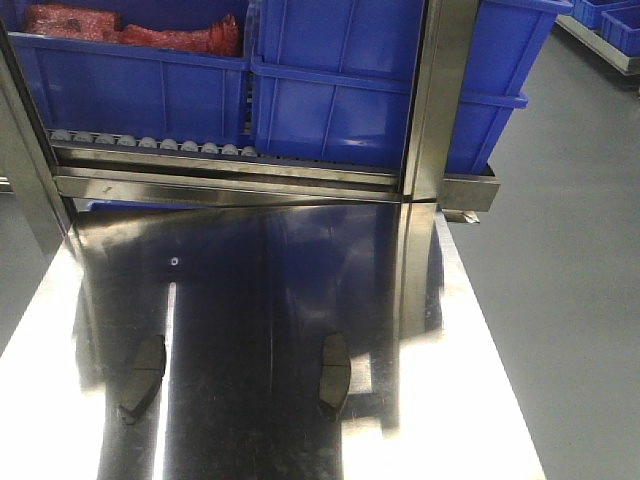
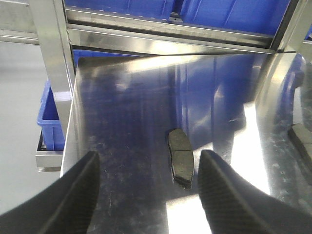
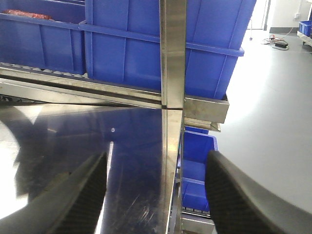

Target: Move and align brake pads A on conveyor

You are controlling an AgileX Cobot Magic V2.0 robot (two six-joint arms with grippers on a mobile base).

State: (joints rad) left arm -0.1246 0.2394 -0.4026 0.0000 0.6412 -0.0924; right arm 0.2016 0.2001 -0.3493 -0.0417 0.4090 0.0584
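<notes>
front view: the left brake pad [image 1: 143, 378] and the right brake pad [image 1: 335, 375] lie flat on the mirror-bright steel worktop [image 1: 250, 300]. one is near its left edge, the other about mid-width, and they are well apart. no conveyor shows in any view, so we judge the task barely begun. neither pad is lifted, nothing is lined up on a belt, and any further pads are out of sight. behind the worktop stands the roller rack [image 1: 230, 160] loaded with blue crates [image 1: 330, 100].

left wrist view: the left pincer [image 2: 148, 195] hangs with its fingers wide apart and nothing between them. a pad rests on the steel just ahead of the gap, untouched. it is probably the left brake pad, though glare makes that hard to confirm. another pad's corner shows at the right border. the worktop's left edge runs close by, dropping to the floor [image 2: 19, 97] and a lower crate [image 2: 48, 122]. ahead, the steel lies open up to the rack rail.

right wrist view: the right pincer [image 3: 161, 204] is likewise spread and empty, at the worktop's right edge in line with an upright steel post [image 3: 173, 53]. we see part of a pad at the lower left, beside the left finger. open floor lies to the right.
</notes>
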